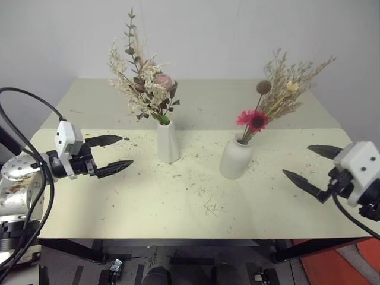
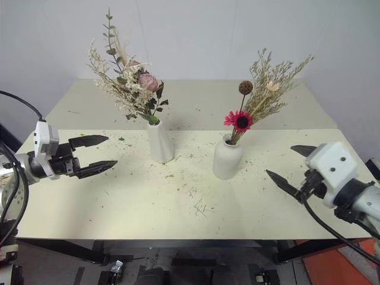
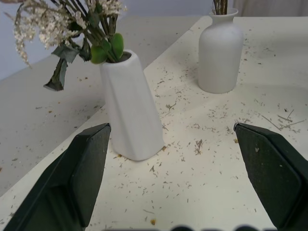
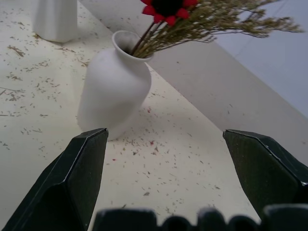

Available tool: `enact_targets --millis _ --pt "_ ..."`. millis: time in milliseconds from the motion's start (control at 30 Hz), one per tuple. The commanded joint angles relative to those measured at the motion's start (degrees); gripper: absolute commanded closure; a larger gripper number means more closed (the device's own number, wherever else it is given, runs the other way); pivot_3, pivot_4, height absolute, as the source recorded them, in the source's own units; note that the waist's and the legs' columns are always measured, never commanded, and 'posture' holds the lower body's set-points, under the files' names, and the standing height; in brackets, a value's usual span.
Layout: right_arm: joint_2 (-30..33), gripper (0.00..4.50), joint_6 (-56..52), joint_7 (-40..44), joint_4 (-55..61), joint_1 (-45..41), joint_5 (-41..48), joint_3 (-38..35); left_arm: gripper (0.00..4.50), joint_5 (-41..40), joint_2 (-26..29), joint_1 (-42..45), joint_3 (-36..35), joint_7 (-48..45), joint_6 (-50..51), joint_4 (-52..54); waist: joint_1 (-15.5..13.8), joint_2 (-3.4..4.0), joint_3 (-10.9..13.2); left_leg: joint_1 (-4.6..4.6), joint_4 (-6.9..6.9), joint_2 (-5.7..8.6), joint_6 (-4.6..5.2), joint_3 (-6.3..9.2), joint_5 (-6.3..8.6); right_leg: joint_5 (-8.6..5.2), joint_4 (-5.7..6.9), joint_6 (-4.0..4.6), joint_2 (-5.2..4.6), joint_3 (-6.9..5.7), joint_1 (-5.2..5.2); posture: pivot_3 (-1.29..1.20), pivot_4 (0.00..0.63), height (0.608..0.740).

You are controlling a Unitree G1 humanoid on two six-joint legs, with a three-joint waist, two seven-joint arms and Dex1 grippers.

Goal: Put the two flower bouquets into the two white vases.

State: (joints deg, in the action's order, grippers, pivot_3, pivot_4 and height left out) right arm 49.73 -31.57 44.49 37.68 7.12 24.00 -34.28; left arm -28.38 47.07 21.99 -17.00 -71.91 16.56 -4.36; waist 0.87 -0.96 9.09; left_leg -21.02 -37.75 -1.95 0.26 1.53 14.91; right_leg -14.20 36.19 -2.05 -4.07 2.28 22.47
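In the left eye view, a pale cream tabletop (image 1: pixel 178 208) strewn with dried plant crumbs carries both matte white vases around its middle. The tall, slim, conical white vase (image 1: pixel 167 141) stands upright towards the left edge and holds the dried bouquet of a pale pink rose, cream sprigs and green leaves (image 1: pixel 148 86). The shorter, rounded white vase (image 1: pixel 236 158) stands well apart from it, towards the right edge, and holds the dried bouquet of a red-pink daisy, a brown ball and tan feathery grasses (image 1: pixel 274 98). The left gripper (image 1: pixel 116 154) hangs over the left edge with its two black fingers spread wide and nothing between them; the right gripper (image 1: pixel 304 165) hangs over the right edge, likewise spread wide and empty. The right eye view gives the same layout, both bouquets seated in their vases and both grippers clear of them. In the left wrist view, the conical vase stands upright just beyond the splayed fingers (image 3: pixel 82 168), green leaves at its mouth, the rounded vase farther off. In the right wrist view, the rounded vase stands beyond the wide-set fingers (image 4: pixel 77 178), daisy stems leaning out of its mouth.
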Motion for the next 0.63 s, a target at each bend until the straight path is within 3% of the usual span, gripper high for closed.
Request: enact_targets --millis 33,233,633 --pt "-0.2 0.00 1.2 0.9 1.0 1.8 0.4 -2.5 0.03 -0.3 1.6 1.4 -0.2 0.8 -0.1 1.6 0.0 0.00 0.0 -0.02 0.00 0.00 0.00 0.00 0.00 0.00 -0.01 0.00 0.00 -0.01 0.00 0.00 0.150 0.740" --pt "-1.2 0.00 -2.4 -0.6 3.0 3.1 2.3 -0.5 0.03 -0.6 -0.5 0.3 2.1 2.9 0.3 4.6 -0.1 -0.01 0.0 -0.02 -0.01 0.01 0.00 -0.01 0.00 0.00 -0.03 0.00 -0.03 0.00 -0.01 0.00 0.150 0.740" --pt "-1.6 0.00 -3.0 -1.9 3.1 4.7 1.7 -1.2 0.03 3.4 1.2 0.4 4.1 7.1 -0.4 5.0 0.0 0.00 0.0 -0.02 0.00 0.01 0.00 -0.02 0.00 0.00 -0.04 0.00 -0.01 0.01 -0.01 0.00 0.150 0.740"
